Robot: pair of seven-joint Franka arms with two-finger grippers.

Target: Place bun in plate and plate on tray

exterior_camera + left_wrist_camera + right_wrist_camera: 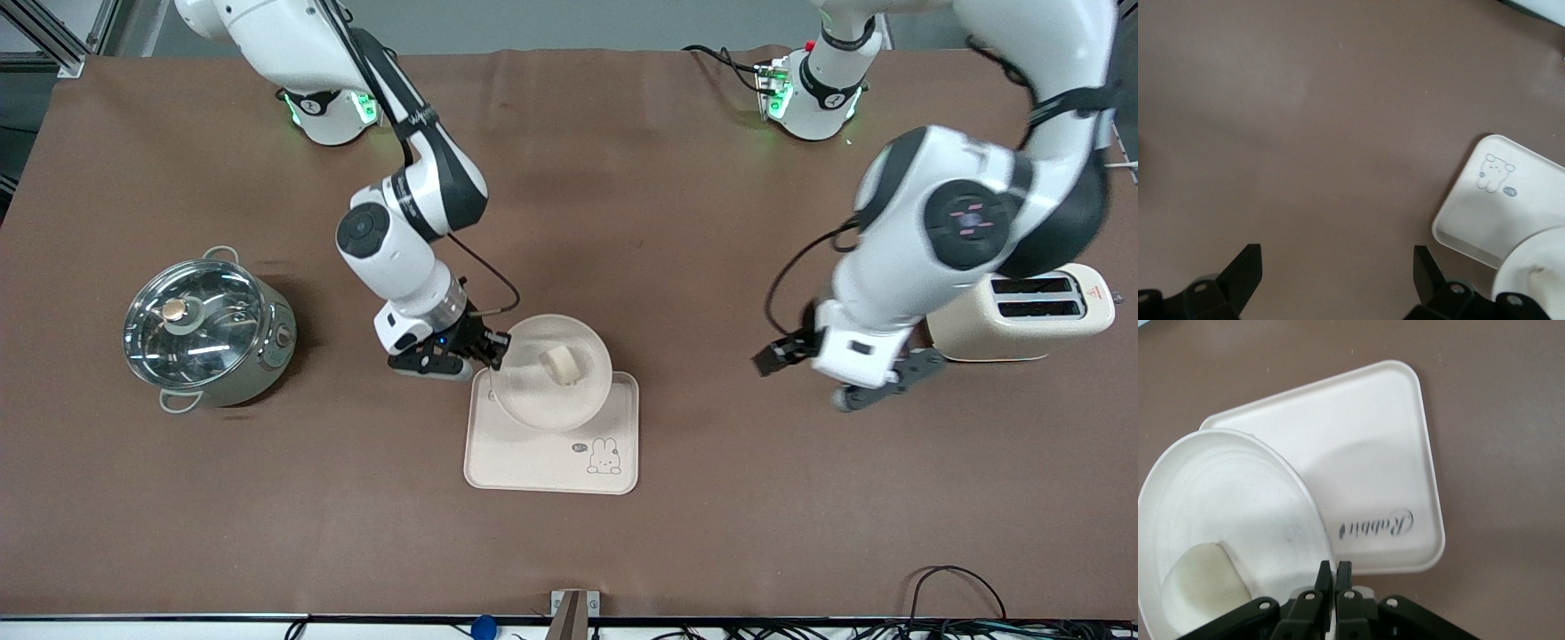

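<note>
My right gripper (494, 351) is shut on the rim of the round cream plate (533, 400) and holds it tilted over the part of the tray (533, 467) farther from the front camera. The pale bun (562, 364) lies in the plate. In the right wrist view the fingers (1335, 570) pinch the plate's (1238, 500) edge, with the bun (1205, 580) inside and the "Rabbit" tray (1365, 467) below. My left gripper (845, 382) is open and empty over bare table beside the toaster. The left wrist view shows its jaws wide apart (1338, 267).
A steel pot with a glass lid (209, 333) stands toward the right arm's end. A cream toaster (1022, 311) stands toward the left arm's end, close to the left arm. The brown table cover (622, 222) lies under everything.
</note>
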